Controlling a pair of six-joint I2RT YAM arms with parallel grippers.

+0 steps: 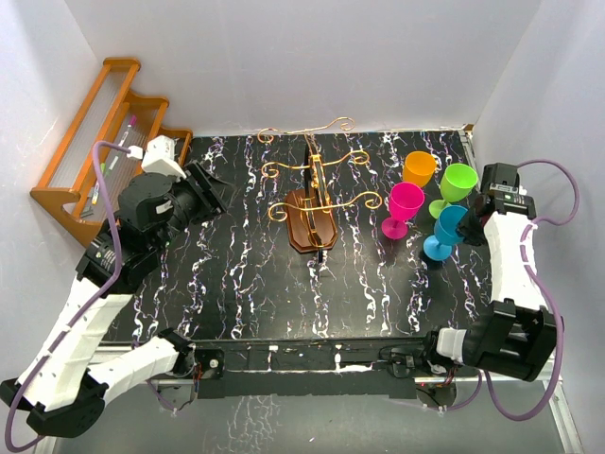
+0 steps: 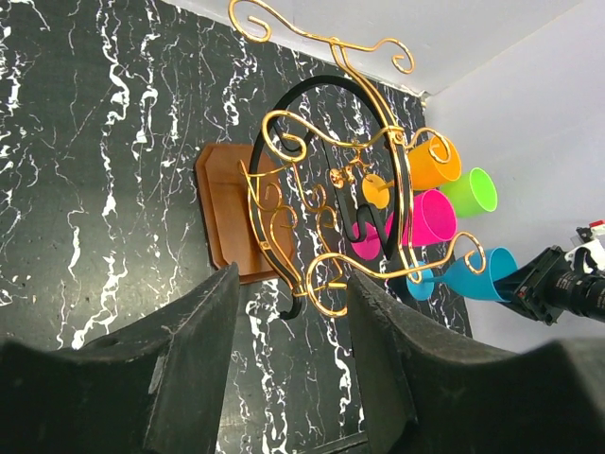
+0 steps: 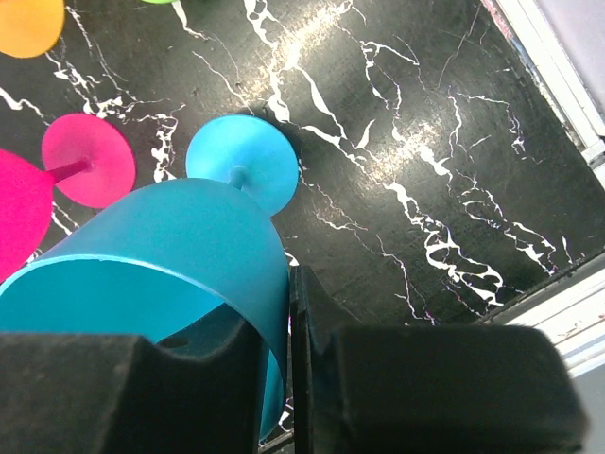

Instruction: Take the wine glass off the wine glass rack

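The wine glass rack (image 1: 312,213), a brown rectangular base with cut corners with curly gold wire arms, stands mid-table with no glass on its arms; it also shows in the left wrist view (image 2: 227,208). A blue wine glass (image 1: 446,227) is held right of it, its foot a little above the black marbled mat. My right gripper (image 1: 470,227) is shut on the blue glass's rim (image 3: 170,246), one finger inside the bowl and one outside (image 3: 279,312). My left gripper (image 1: 210,189) is open and empty left of the rack, facing it (image 2: 293,322).
Pink (image 1: 405,203), orange (image 1: 418,168) and green (image 1: 458,182) glasses stand close beside the blue one. An orange-brown slatted shelf (image 1: 95,161) holding pens leans at the back left. White walls enclose the table on three sides.
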